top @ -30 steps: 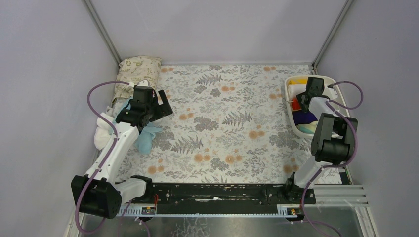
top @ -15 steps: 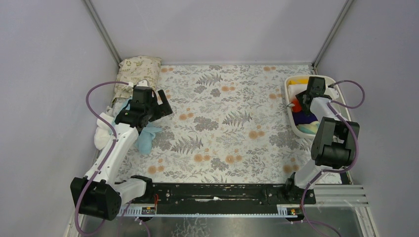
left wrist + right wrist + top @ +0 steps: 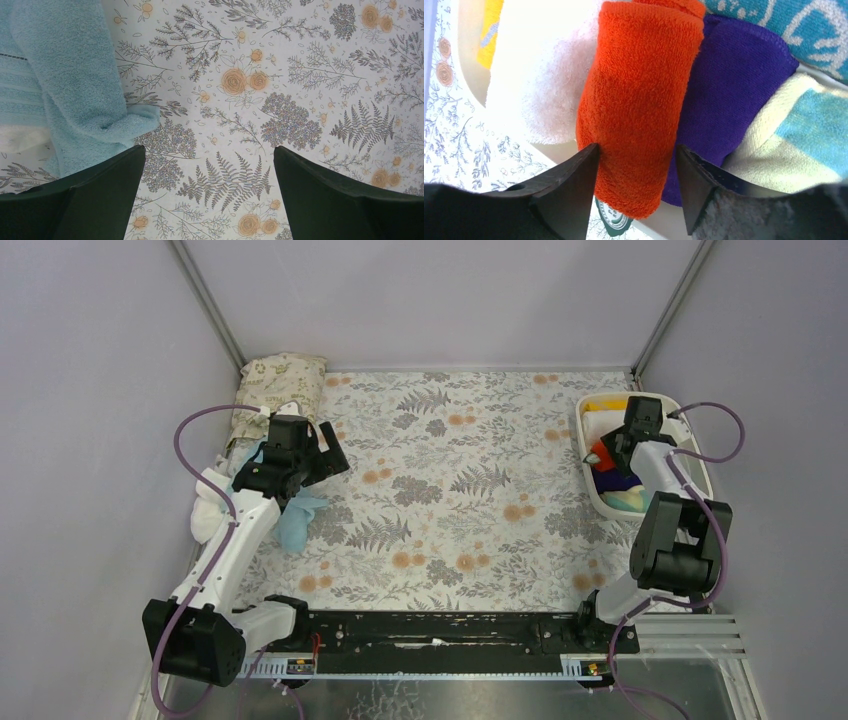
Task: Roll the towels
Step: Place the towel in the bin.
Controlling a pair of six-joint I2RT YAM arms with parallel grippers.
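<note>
Towels (image 3: 616,481) lie in two places in the top view. Most are packed into a white, rounded oblong tub (image 3: 591,490) at the far right of the flat floral mat (image 3: 450,490). One light blue towel (image 3: 295,522) lies crumpled at the mat's left edge, near a plump, leaf-printed cushion (image 3: 280,380) in the far left corner. The right gripper (image 3: 606,448) reaches into the tub at an orange-red towel (image 3: 598,455). The left gripper (image 3: 318,478) hangs above the mat just beside the blue cloth.

From the left wrist, the left gripper (image 3: 209,148) has its jaws spread wide over bare printed mat (image 3: 300,75) with nothing between them. The light blue towel (image 3: 75,70), thick looped terry with a woven band, lies in soft folds just left of the left finger.

From the right wrist, the orange-red towel (image 3: 639,90) is a tight, fuzzy cylinder. It lies between a fluffy white towel (image 3: 544,75) and a purple towel (image 3: 734,85), with one end over the smooth tub wall (image 3: 471,85). The right gripper (image 3: 636,146) has one finger at each flank of the roll. The pile is not dented, so whether they pinch it cannot be told. A teal printed towel (image 3: 784,20), a cream-and-blue towel (image 3: 774,150) and a yellow towel (image 3: 491,30) fill the rest.
</note>
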